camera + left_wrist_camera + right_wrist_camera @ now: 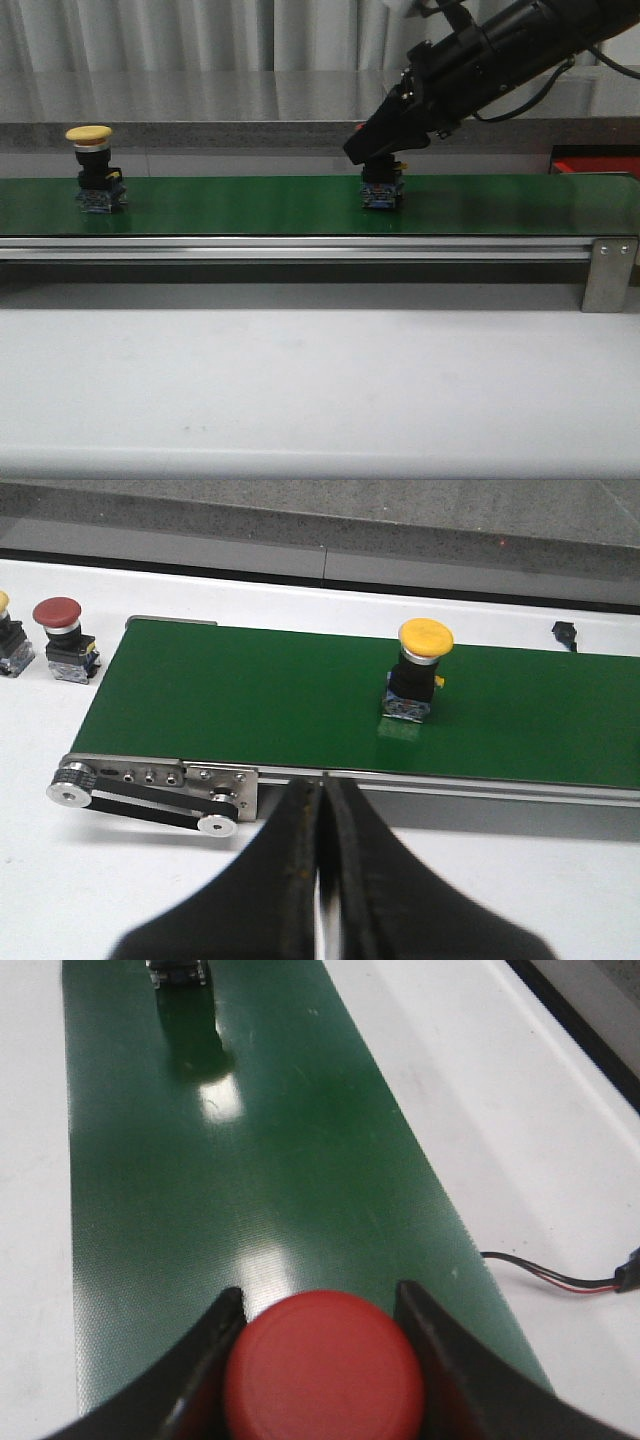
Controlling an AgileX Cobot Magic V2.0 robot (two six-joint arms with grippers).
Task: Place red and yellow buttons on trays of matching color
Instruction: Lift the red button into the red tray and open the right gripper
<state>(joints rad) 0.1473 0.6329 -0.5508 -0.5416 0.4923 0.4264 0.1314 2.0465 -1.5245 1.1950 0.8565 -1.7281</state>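
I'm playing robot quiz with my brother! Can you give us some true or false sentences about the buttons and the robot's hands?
1. The right hand has its fingers around a red button. True.
2. A yellow button stands on the green belt. True.
3. The left hand holds the yellow button. False: it is shut and empty, off the belt.
4. Both belt buttons are lying on their sides. False: they stand upright.
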